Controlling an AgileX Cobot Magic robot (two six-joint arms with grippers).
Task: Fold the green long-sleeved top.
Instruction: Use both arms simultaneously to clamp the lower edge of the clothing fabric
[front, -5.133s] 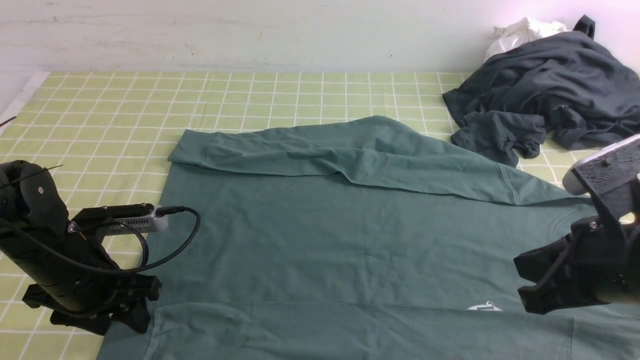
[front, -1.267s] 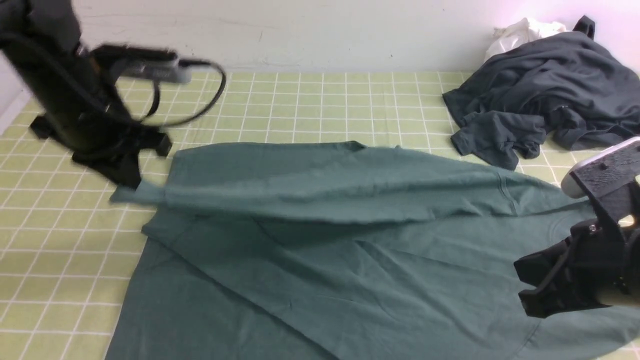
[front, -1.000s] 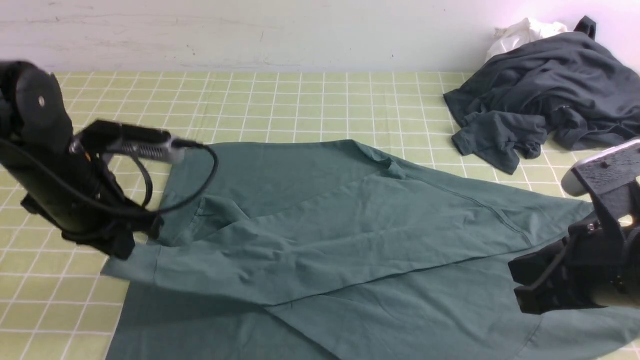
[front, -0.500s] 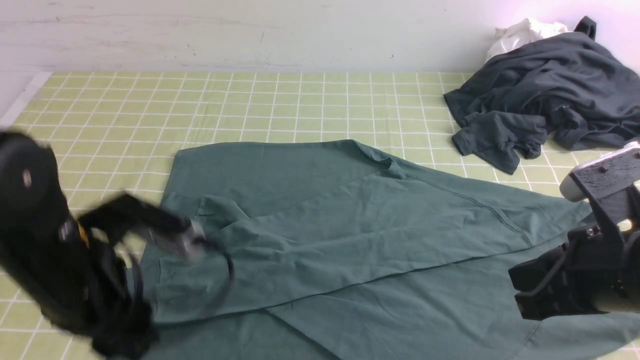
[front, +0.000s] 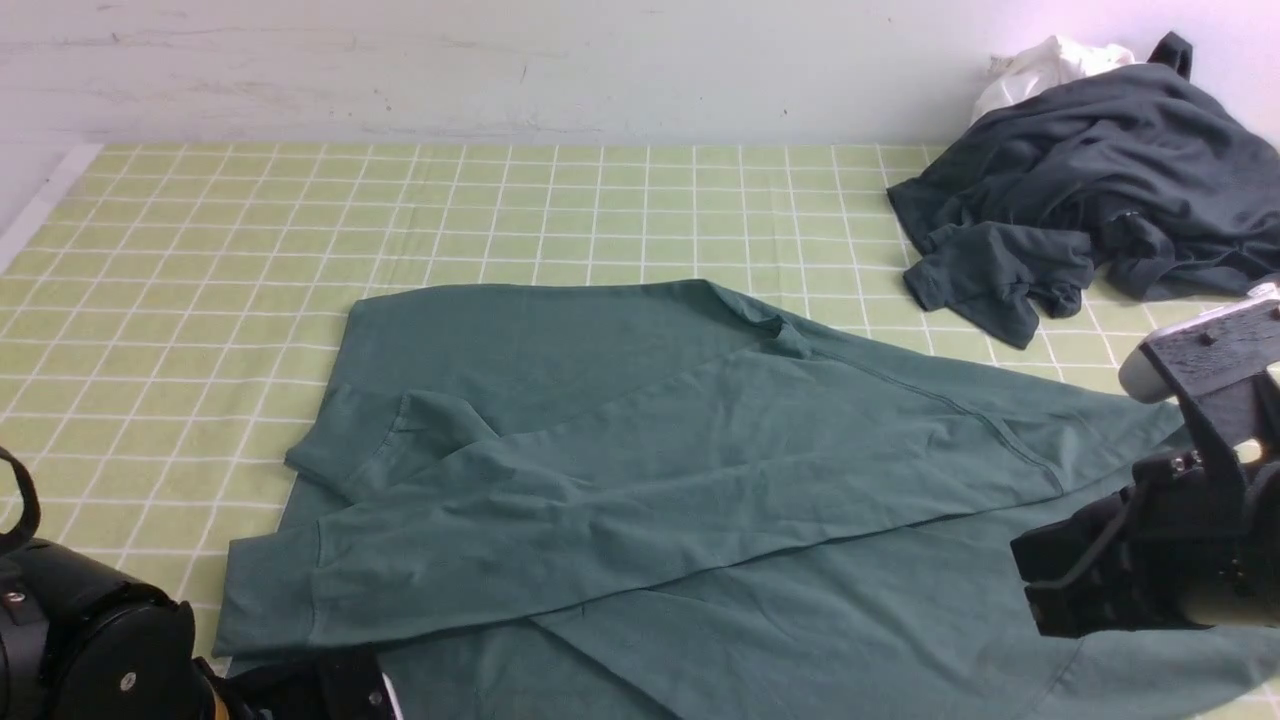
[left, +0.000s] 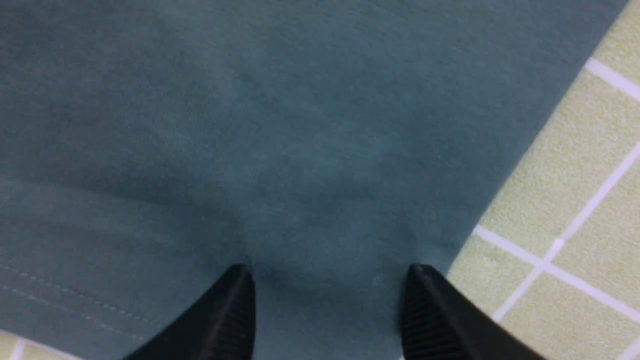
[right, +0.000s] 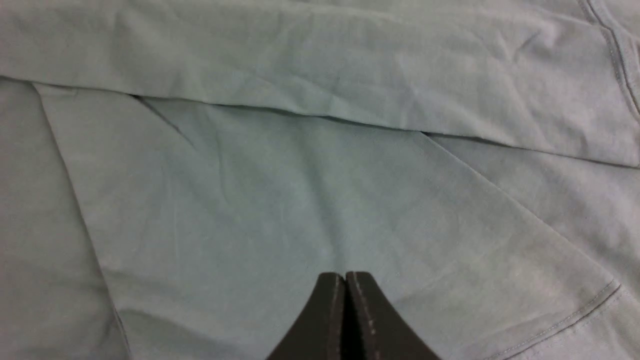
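top (front: 560, 350): flat on checked mat (front: 200, 230), centre-near, sleeve (front: 620, 520) slanting across | left gripper (left: 330, 285): jaws apart, empty, over near-left edge | right gripper (right: 345, 280): jaws together, empty, above right side | handling: likely light, limp, drapes; pinch cuff (front: 265, 595) or an edge

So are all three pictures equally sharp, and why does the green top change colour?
Front view: sharp and evenly lit, the green top looks teal, with soft shadows under its folded sleeve. Left wrist view: soft and blurry, the cloth darker. Right wrist view: crisper, but washed-out and greyish.
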